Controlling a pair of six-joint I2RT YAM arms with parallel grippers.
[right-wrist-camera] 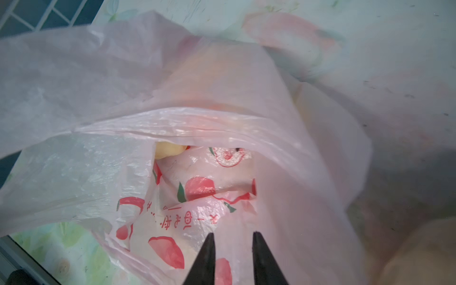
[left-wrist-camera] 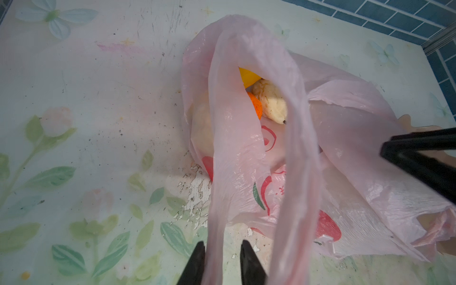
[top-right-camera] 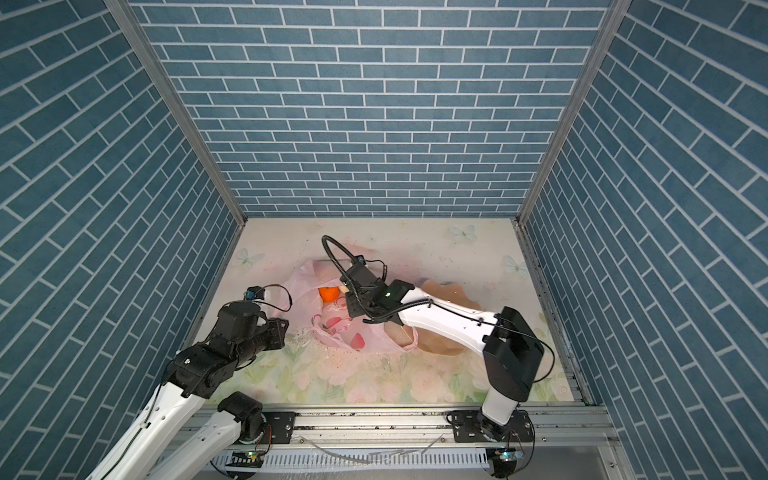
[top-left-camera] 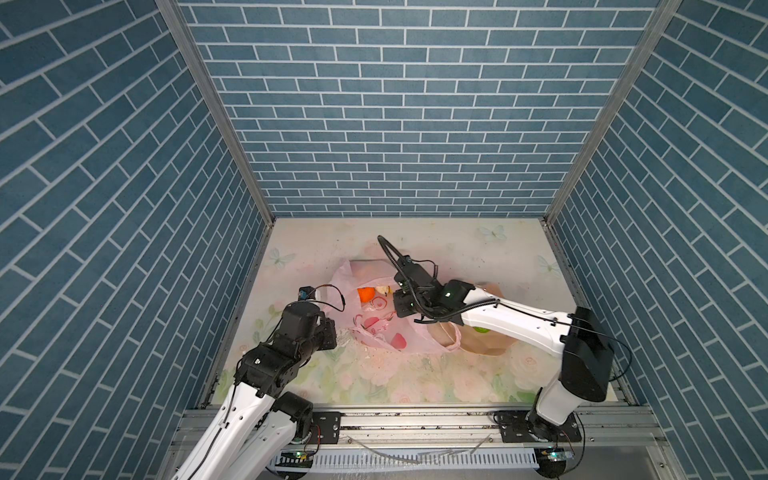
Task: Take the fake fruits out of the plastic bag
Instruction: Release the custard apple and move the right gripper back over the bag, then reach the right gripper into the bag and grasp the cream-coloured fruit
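Fruit shows differently by camera: a top view gives me the orange point(top-left-camera: 365, 294) and a cream lump point(top-left-camera: 381, 289) in the mouth of the plastic bag point(top-left-camera: 376, 332); only the left wrist view adds a yellow fruit point(left-wrist-camera: 248, 76) beside them. My left gripper point(left-wrist-camera: 222, 243) is part open around the bag's handle point(left-wrist-camera: 234, 153). My right gripper point(right-wrist-camera: 233, 233) sits at the bag's mouth, fingers nearly together; whether it pinches film, I cannot tell.

White arms point(top-left-camera: 511, 320), black joints point(top-left-camera: 586, 353), looping black cables point(top-left-camera: 388, 249).

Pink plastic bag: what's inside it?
The plastic bag shows an orange, a cream-white lump and a yellow fruit at its mouth. Its film covers anything deeper.
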